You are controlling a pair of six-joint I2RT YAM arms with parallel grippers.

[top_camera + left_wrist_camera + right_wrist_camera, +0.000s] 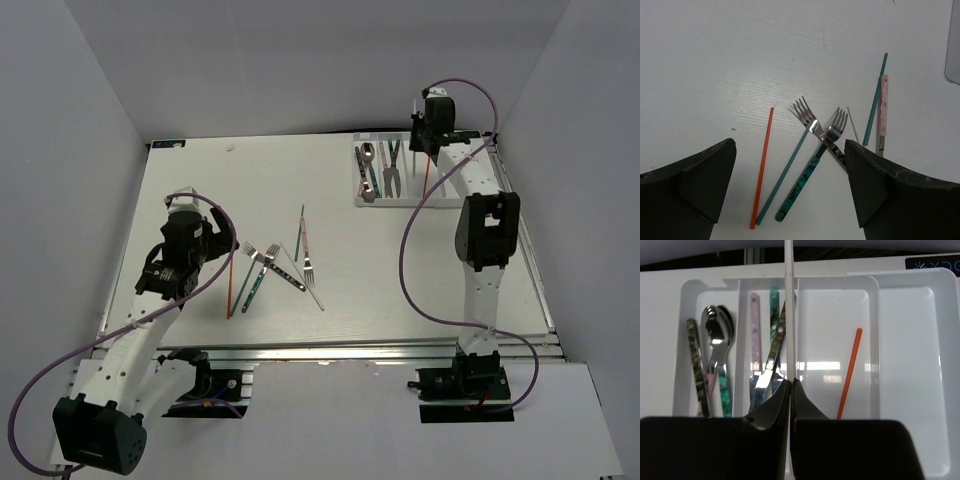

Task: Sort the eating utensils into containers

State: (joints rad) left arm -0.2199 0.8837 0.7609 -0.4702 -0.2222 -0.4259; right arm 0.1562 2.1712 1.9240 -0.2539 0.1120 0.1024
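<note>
The thin pale chopstick [789,315] is pinched between the fully closed fingers of the right gripper [791,388]. It sits above the white rectangular plastic tray [910,282] at the table's far right, in line with the divider between the second and third slots. The left slot holds silver spoons [715,337], the second a pink-handled utensil [755,330] among others, and the third one orange-red chopstick [849,372] (clear only from the right wrist). The left gripper [790,150], jaws wide and holding nothing, hangs over two forks [810,125], a teal stick [875,100] and a loose orange-red stick [762,170] at near left.
</note>
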